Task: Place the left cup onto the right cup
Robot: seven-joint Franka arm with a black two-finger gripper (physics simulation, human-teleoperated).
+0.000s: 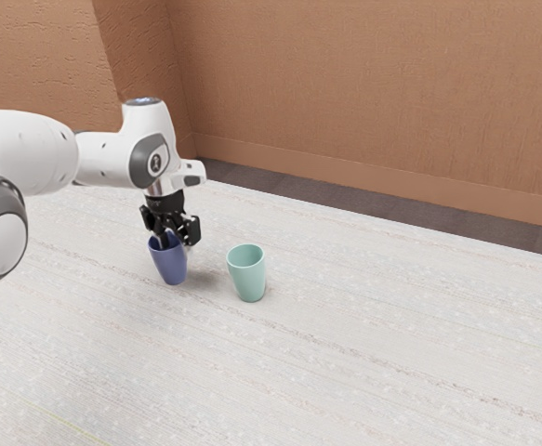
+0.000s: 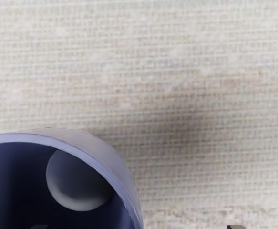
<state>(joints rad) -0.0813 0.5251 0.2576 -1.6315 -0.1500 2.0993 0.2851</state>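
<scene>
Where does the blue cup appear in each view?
Exterior view: the blue cup sits beneath the gripper, to the exterior view's left of the green cup.
Wrist view: the blue cup shows its open mouth, close beneath the camera.
Shared landmark: the pale woven table.

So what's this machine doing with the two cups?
A white robot arm reaches down to the blue cup, its open jaws straddling the cup's rim, one of them inside. The green cup stands apart from it, toward the exterior view's right, with nothing on it. The blue cup isn't stacked on it yet.
</scene>
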